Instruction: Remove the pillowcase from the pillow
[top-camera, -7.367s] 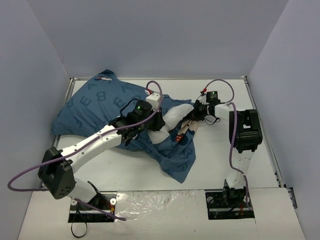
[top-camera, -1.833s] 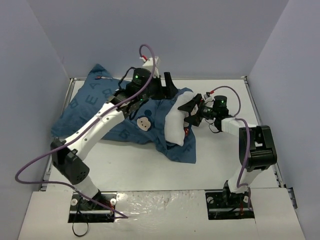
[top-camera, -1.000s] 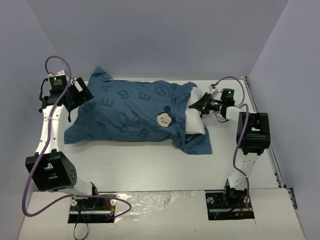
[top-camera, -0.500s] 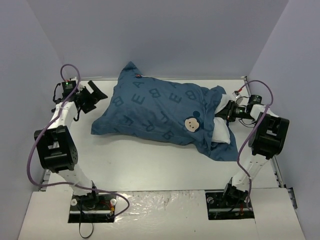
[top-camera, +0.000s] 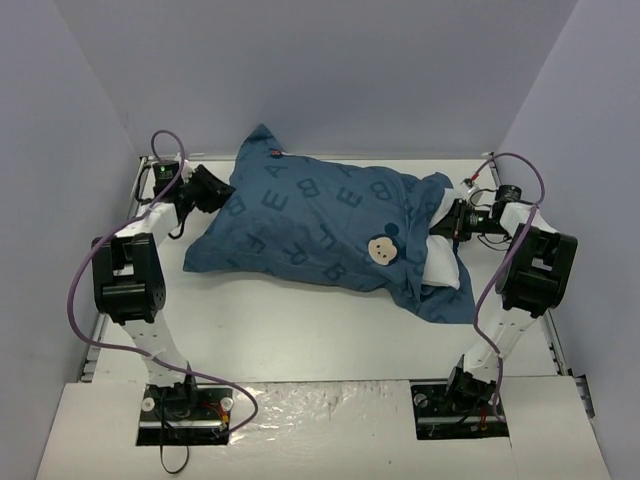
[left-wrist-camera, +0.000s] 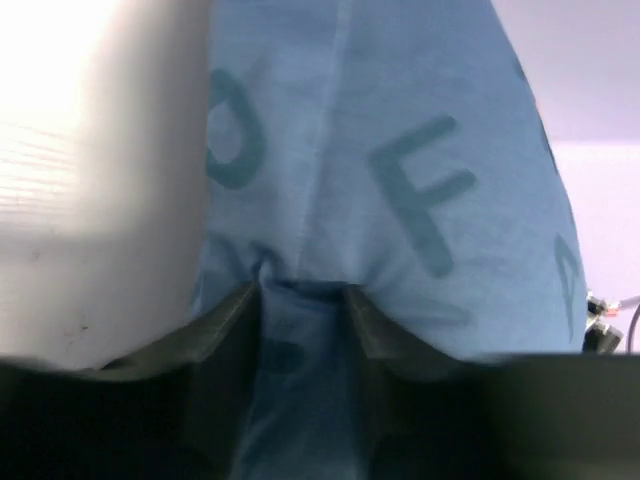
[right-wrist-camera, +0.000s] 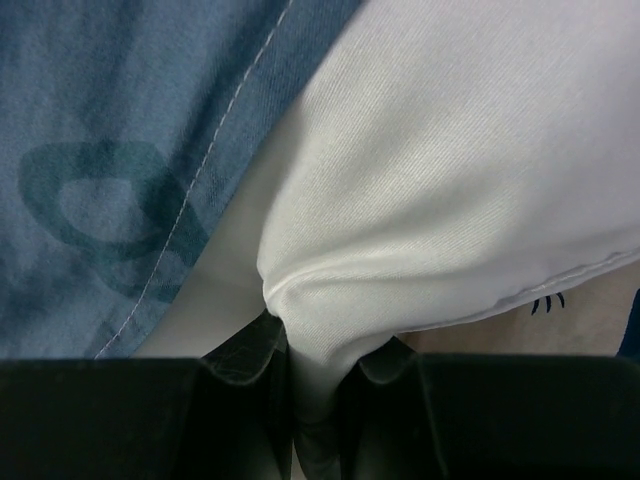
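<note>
The dark teal pillowcase (top-camera: 310, 225), printed with letters and a mouse face, lies across the back of the table, still around most of the pillow. The white pillow (top-camera: 445, 265) pokes out of its right, open end. My left gripper (top-camera: 215, 190) is at the pillowcase's left end. In the left wrist view its jaws (left-wrist-camera: 300, 295) pinch a puckered fold of the blue fabric (left-wrist-camera: 400, 180). My right gripper (top-camera: 445, 218) is at the right end, shut on a bunched corner of the pillow (right-wrist-camera: 450, 200), with the pillowcase hem (right-wrist-camera: 120, 150) beside it.
The white table (top-camera: 300, 330) is enclosed by grey walls (top-camera: 320, 80) at the back and both sides. Both arms reach far outward, close to the side walls. Purple cables loop above each wrist.
My left gripper moved right from beside the left wall to the pillowcase's left end, and its jaws closed onto the fabric. The pillow and right gripper have stayed put for the last half second.
</note>
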